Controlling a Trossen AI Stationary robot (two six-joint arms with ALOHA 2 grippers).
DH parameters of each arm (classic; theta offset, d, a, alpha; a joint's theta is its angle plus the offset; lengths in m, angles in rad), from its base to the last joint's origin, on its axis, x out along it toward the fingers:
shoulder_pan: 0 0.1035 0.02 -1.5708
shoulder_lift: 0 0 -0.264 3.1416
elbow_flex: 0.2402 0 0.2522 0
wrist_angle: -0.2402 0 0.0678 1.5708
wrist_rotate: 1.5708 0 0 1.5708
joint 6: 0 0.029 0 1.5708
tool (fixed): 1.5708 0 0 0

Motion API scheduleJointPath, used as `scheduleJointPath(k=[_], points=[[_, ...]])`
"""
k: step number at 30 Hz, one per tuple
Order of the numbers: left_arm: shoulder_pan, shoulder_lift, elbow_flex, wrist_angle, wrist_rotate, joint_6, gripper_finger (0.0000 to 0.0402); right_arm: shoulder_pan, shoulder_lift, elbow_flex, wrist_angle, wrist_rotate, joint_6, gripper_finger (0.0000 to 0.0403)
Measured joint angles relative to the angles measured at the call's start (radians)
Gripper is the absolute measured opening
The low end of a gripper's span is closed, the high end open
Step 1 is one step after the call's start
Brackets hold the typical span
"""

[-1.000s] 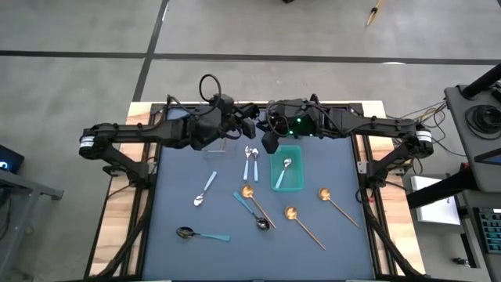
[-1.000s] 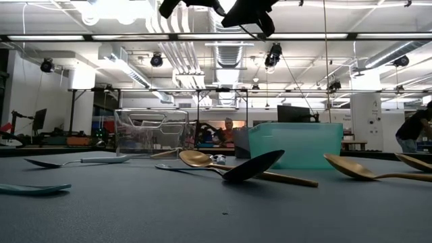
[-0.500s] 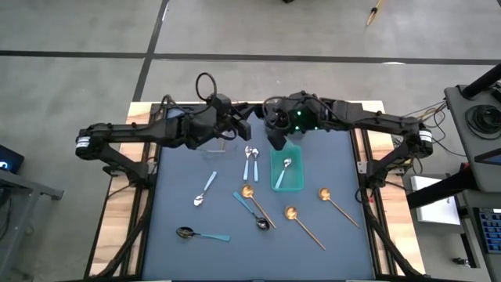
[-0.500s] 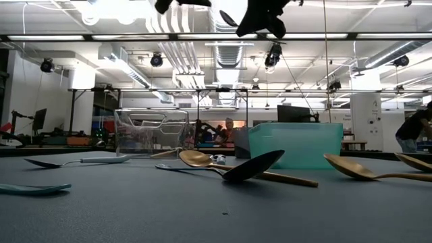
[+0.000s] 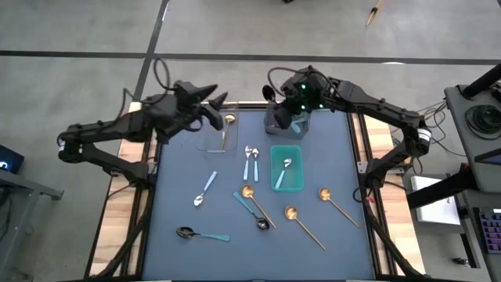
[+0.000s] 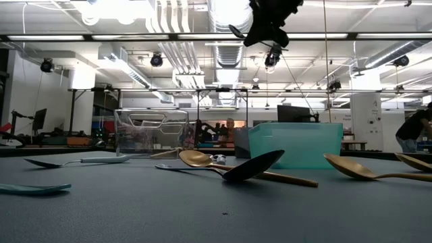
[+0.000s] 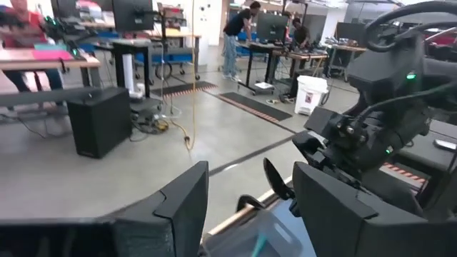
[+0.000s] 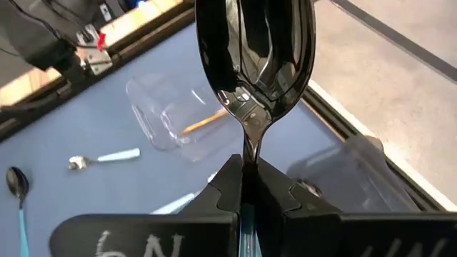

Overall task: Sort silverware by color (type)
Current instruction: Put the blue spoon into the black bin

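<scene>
My right gripper (image 5: 275, 104) is up at the far edge of the table, above the grey bin (image 5: 283, 124), fingers pinched tight on a dark-bowl spoon (image 8: 255, 53) by the neck, bowl standing up past the fingertips. In the low view that same spoon (image 6: 235, 31) hangs high over everything.

My left gripper (image 5: 213, 100) is raised over the table's far edge, left of the grey bin, fingers partly open with nothing between them.

Rest of the silverware, all placed from the teal bin (image 5: 300, 170):
- 1 silver spoon (image 5: 283, 171) lies inside it.
- 2 silver spoons with light-blue handles (image 5: 250, 160) just left of it, side by side.
- 1 more light-blue-handled spoon (image 5: 205, 189) further left.
- clear bin (image 5: 211, 142) to the far left, 1 gold spoon (image 5: 227, 129) in it.
- 3 gold spoons on the mat on the near side: (image 5: 257, 201), (image 5: 304, 223), (image 5: 338, 207).
- 1 dark spoon with teal handle (image 5: 252, 210) crossing the left gold one.
- another dark teal-handled spoon (image 5: 202, 233) near-left, well apart.
</scene>
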Motion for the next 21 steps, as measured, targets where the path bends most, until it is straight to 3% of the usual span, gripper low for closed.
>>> scheduleJointPath(k=[7,14,21], points=[[0.003,-0.081,0.0,-0.048,-0.001,0.085,0.0187,-0.006,0.174,0.201,-0.057,-0.013,-0.092,0.0009],[0.003,-0.134,0.0,-0.107,-0.002,0.093,0.0187,-0.067,0.379,0.471,-0.402,-0.008,-0.345,0.0009],[0.004,-0.137,0.0,-0.111,-0.002,0.087,0.0187,-0.149,0.488,0.566,-0.556,-0.008,-0.679,0.0009]])
